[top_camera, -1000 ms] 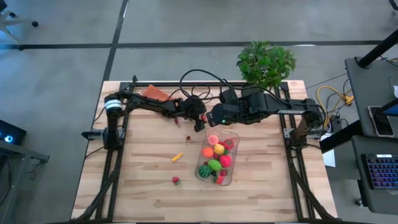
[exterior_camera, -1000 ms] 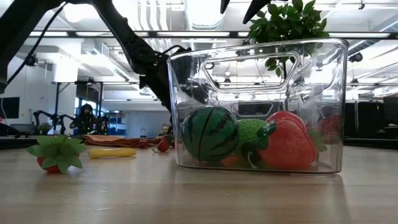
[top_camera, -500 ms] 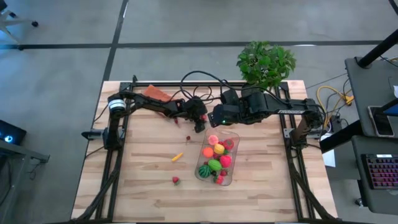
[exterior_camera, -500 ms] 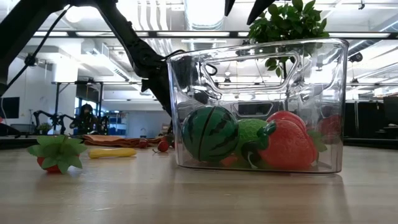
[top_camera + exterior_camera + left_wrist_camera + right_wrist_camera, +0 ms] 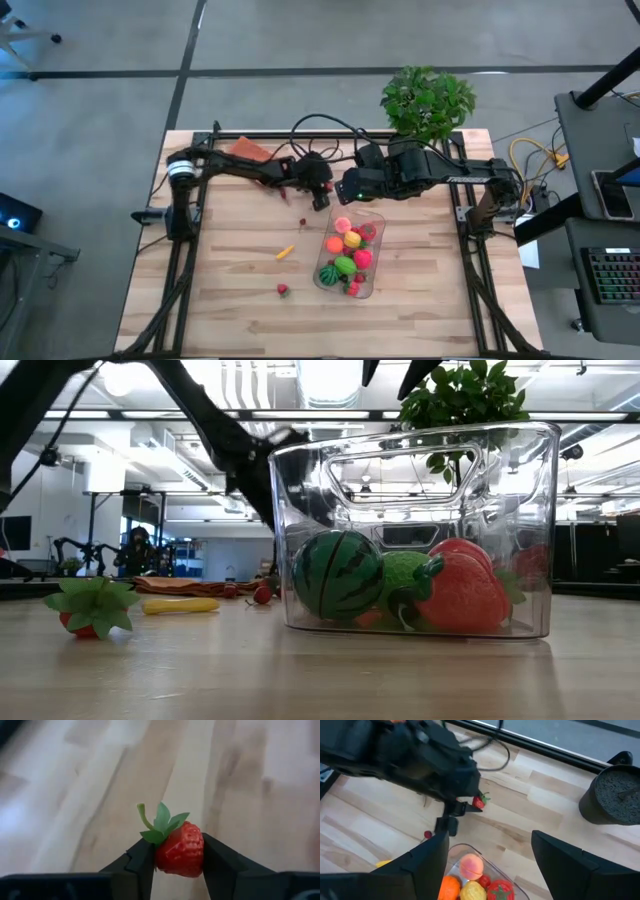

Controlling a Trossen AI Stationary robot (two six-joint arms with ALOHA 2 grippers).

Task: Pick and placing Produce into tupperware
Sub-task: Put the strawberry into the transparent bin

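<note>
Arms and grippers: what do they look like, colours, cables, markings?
Both arms are dark, near black, built of chunky jointed segments. The left arm has a pale silver ring at its elbow joint; the right arm carries small white lettering along its link. Loose black cables arc over both wrists. The left gripper has two matte black, wedge-shaped fingers; the right gripper has broad, flat black fingers.

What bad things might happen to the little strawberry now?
The left end effector pinches the strawberry only at its fingertips, so it might slip and drop onto the table. The right end effector hovers open above the tupperware, so the two arms could bump at the drop-off.
</note>
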